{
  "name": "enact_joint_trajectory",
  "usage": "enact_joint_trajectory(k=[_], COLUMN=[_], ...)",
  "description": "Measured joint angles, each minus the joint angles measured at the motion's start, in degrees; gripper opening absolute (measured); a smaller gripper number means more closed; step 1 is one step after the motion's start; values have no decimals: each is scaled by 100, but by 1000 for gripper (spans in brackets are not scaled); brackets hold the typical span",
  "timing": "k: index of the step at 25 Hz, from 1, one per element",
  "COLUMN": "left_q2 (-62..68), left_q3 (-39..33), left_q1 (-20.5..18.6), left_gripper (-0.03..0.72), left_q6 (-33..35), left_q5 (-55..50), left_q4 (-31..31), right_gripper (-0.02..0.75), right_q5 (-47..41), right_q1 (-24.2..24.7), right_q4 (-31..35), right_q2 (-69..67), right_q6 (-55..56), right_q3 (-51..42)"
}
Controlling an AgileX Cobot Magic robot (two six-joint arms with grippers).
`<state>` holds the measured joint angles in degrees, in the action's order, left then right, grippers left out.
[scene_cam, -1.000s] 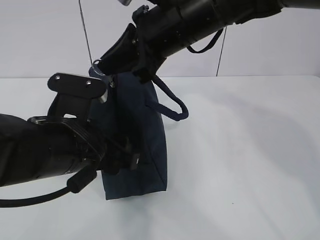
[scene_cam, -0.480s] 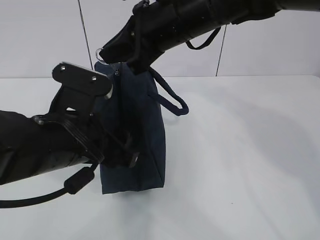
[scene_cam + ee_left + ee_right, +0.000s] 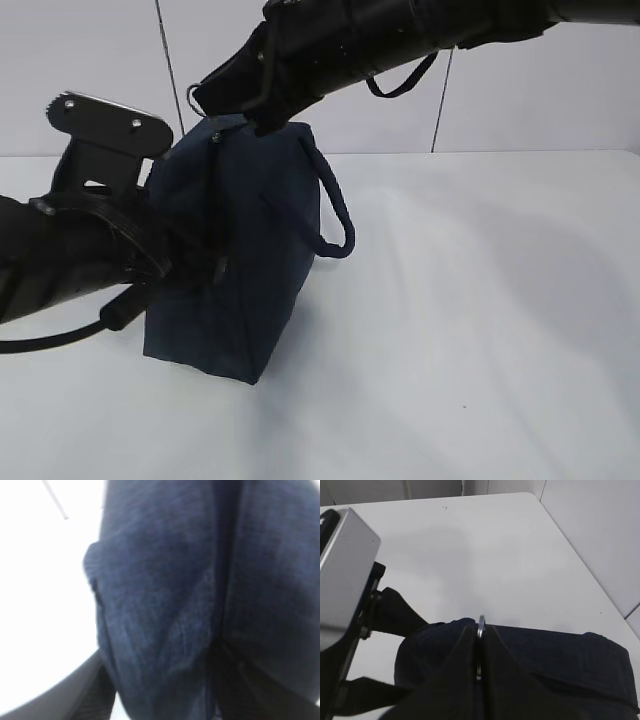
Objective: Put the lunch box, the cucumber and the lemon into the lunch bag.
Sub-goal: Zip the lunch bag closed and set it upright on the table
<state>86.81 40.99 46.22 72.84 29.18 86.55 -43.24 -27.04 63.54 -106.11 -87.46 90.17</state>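
The dark navy lunch bag [image 3: 250, 270] stands a little tilted on the white table, one loop handle [image 3: 338, 215] hanging off its right side. My left gripper [image 3: 203, 268] reaches in from the left and is open around the bag's side. In the left wrist view navy fabric [image 3: 165, 605] fills the space between its fingers [image 3: 82, 690]. My right gripper [image 3: 212, 98] comes down from the upper right onto the bag's top, shut on the silver ring pull [image 3: 480, 623]. In the right wrist view its two fingers [image 3: 462, 655] press together around the ring. The lunch box, the cucumber and the lemon are out of view.
White table [image 3: 480, 300] stretches right of the bag, with a pale wall behind. The table's right edge [image 3: 580, 565] shows in the right wrist view. My left arm's camera bracket [image 3: 105, 120] and cable [image 3: 50, 342] sit left of the bag.
The bag has shifted left and turned, showing a broader face, moving along with my left gripper. My right gripper stayed nearly in place, still on the ring pull.
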Motion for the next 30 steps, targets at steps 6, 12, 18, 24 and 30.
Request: enact_joint_trajectory(k=[6, 12, 18, 24, 30], left_q2=[0, -80, -178, -210, -750], left_q3=[0, 0, 0, -160, -564], left_q1=[-612, -663, -663, -663, -663], left_gripper=[434, 433, 432, 432, 432], left_q6=[0, -9, 24, 27, 36], left_q5=[-42, -632, -1158, -1362, -1830], left_q4=[-125, -214, -643, -678, -678], right_gripper=[8, 8, 8, 8, 8], right_q5=[95, 481, 504, 516, 573], right_q1=[0, -35, -35, -35, -35], right_q4=[138, 368, 604, 679, 730], right_q2=[-77, -291, -463, -487, -487], right_q6=[11, 11, 11, -225, -249], right_q3=[0, 13, 15, 15, 15])
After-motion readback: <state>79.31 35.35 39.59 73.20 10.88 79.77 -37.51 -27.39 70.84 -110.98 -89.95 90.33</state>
